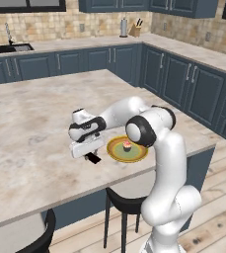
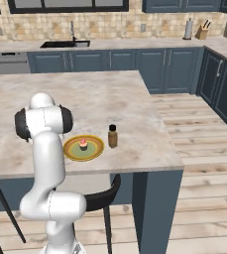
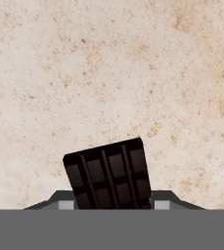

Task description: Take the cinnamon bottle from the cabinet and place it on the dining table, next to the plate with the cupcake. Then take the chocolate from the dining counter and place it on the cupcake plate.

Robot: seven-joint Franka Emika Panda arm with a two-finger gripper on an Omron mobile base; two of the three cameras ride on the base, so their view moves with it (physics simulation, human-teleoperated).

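The plate (image 2: 84, 148) is taken as the landmark. It is seen near the front edge of the table (image 1: 30, 113), with the cupcake (image 2: 83, 144) upright at its centre. The bottle (image 2: 113, 136) is found standing upright on the stone just beside the plate, on the side nearer the table's free end, apart from the rim. The first half of the task is therefore judged complete.

The gripper (image 1: 92, 158) is seen low over the table, just beside the plate on the side away from the bottle. The chocolate (image 3: 108, 174) is seen in the hand view between the two finger tips, tilted, with its lower edge hidden at the bottom of that view. The fingers are judged to be clamped on the bar, since a pad is seen flush at each of its sides. In the left base view the bar shows as a dark slab beneath the hand, close above the stone; whether it is touching the table cannot be told.

The step in hand is judged to be the carrying of the chocolate to the plate. For the next move, the bar would need to be lifted enough to pass over the plate's rim, moved sideways toward the plate, and set down on bare plate surface. Care would be called for so that the cupcake is not struck, as little free room is left around it.
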